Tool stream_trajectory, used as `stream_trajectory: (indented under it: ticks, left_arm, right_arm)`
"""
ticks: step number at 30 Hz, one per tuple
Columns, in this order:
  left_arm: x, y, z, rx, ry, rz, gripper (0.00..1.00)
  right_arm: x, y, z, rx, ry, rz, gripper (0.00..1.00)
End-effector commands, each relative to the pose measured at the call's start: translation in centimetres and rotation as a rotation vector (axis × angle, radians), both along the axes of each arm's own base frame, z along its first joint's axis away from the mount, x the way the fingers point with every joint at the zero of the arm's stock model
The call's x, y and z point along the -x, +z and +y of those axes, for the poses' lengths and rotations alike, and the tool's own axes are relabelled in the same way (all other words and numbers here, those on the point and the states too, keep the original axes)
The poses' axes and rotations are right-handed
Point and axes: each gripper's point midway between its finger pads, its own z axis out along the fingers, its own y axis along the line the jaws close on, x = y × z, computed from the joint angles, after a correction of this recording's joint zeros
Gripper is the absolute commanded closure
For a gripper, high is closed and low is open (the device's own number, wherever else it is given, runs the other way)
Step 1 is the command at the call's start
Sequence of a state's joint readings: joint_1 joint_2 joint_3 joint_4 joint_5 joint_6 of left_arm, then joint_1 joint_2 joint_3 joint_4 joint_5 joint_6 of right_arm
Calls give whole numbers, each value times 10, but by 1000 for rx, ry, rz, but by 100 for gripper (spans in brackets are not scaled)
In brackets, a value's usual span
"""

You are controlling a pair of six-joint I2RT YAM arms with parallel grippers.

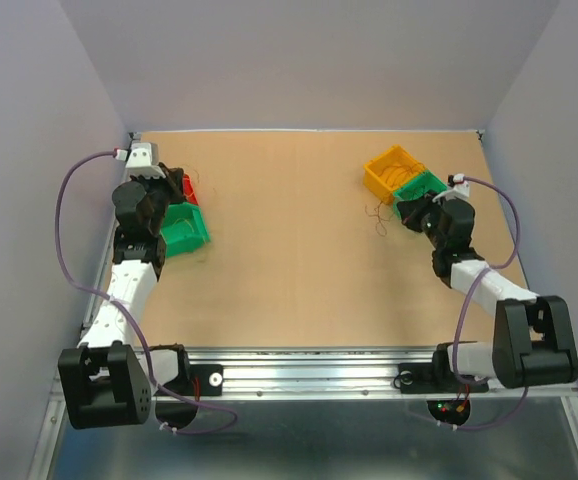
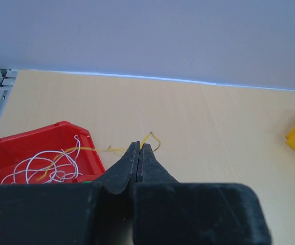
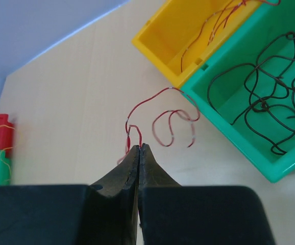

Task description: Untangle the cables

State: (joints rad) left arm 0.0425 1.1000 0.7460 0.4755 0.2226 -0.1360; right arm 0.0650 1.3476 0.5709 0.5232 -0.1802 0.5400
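Observation:
The cables are hair-thin wires. A yellow cable [image 2: 150, 136] trails out of the red bin [image 2: 66, 133] and runs to my left gripper [image 2: 139, 146], which is shut on it, with a short curl sticking past the tips. White cables [image 2: 45, 166] lie looped inside that red bin. A red cable [image 3: 147, 99] lies in loops on the table beside the yellow bin [image 3: 163, 35], and my right gripper [image 3: 139, 147] is shut on its near end. From above, the left gripper [image 1: 174, 186] is at the left bins and the right gripper [image 1: 409, 212] by the loose red cable [image 1: 377, 218].
More red wire [image 3: 214, 25] lies in the yellow bin. Black wires [image 3: 270, 92] fill the green bin [image 3: 229, 125] next to it. A second green bin [image 1: 184, 228] sits by the red bin [image 1: 190, 189] at the left. Grey walls enclose the table on three sides.

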Motion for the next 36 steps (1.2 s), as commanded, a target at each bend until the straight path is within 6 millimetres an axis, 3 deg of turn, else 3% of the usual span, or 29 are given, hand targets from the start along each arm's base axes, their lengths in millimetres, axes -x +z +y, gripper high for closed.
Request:
stream_trajectory:
  ticks: [1, 5, 8, 10, 11, 13, 14, 16, 18, 20, 21, 26, 31, 36]
  left_arm:
    - [4, 24, 3, 40, 2, -90, 100]
    - [3, 17, -20, 30, -138, -72, 100]
    - [0, 8, -33, 31, -218, -51, 100]
    - [0, 7, -37, 29, -246, -49, 100]
    - [-1, 4, -38, 29, -255, -43, 100]
    - [-1, 3, -42, 30, -278, -45, 100]
    - [0, 2, -43, 30, -285, -44, 100]
    - [1, 2, -47, 26, -298, -50, 100]
    - [4, 4, -51, 20, -308, -61, 100]
    - [6, 5, -54, 6, -313, -70, 100]
    - [7, 5, -55, 1, -316, -74, 100]
    - [10, 6, -59, -29, -310, -93, 100]
    - [15, 7, -73, -48, -337, -105, 100]
    - [17, 9, -76, -60, -341, -115, 100]
  right_arm:
    - [13, 35, -13, -12, -76, -121, 99]
    - [24, 65, -1, -8, 4, -204, 99]
    - [19, 84, 1, -9, 20, -238, 100]
    - [10, 86, 1, -2, 14, -226, 99]
    - [3, 98, 0, 3, 9, -247, 99]
    - [-10, 93, -1, 10, 1, -222, 99]
    - [-21, 105, -1, 11, -4, -242, 99]
    - [-39, 99, -3, 19, -17, -218, 100]
    - [-55, 114, -4, 20, -23, -242, 99]
    - [-71, 103, -3, 20, -20, -210, 100]
    - [-80, 113, -4, 16, -26, -227, 99]
    - [-107, 99, -19, 42, -112, -193, 99]
    - [-122, 88, -45, 84, -248, -172, 99]
    - [-132, 65, -49, 106, -265, -126, 100]
